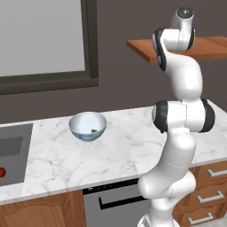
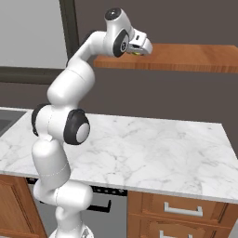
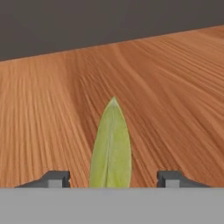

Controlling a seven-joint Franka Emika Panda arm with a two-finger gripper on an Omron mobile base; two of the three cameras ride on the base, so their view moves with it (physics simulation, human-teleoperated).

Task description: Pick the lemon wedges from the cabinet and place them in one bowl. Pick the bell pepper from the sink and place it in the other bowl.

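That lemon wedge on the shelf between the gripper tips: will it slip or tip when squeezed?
The lemon wedge looks narrow and tapers to a point, so it may twist or squirt out of an off-centre squeeze. It looks tiny, so probably very light. It lies on the flat cabinet, so rolling away seems unlikely.

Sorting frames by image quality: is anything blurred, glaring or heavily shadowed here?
Hand view: the lemon wedge on the shelf looks soft-edged up close, with flat light and no glare. Left base view: the bowl is sharp, with hardly any shadow on the counter. Right base view: even light.
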